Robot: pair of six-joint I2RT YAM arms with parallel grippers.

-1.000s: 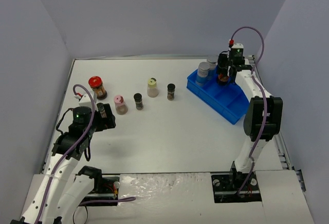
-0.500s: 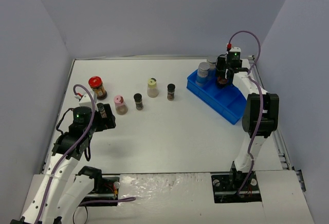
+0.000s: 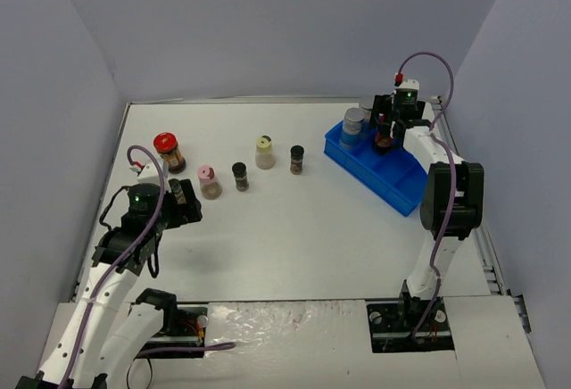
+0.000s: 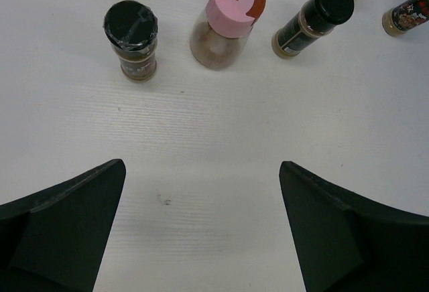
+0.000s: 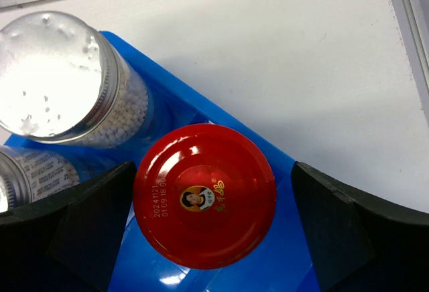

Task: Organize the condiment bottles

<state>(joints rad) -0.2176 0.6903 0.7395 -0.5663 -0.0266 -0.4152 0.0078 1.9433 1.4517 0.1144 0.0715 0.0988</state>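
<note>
My right gripper [image 5: 213, 168] is open over the far end of the blue tray [image 3: 398, 180], its fingers either side of a red-lidded jar [image 5: 204, 195] standing in a compartment. There is a gap between the lid and the right finger. Two grey-capped bottles [image 5: 57, 74] [image 5: 37, 171] stand in the tray beside it. My left gripper [image 4: 201, 171] hangs open and empty over bare table at the left. Ahead of it stand a dark-capped jar [image 4: 132, 41], the pink-lidded jar [image 4: 228, 17] and another dark-capped jar [image 4: 314, 19].
On the table stand a second red-lidded jar [image 3: 168, 151], the cream-lidded jar [image 3: 265, 151] and a third dark-capped jar [image 3: 297, 159]. The tray's near compartments [image 3: 406, 191] hold nothing. Grey walls close in the table on three sides.
My right gripper has opened and let go of the red-lidded jar, which now stands in the tray. The left arm has not moved.
</note>
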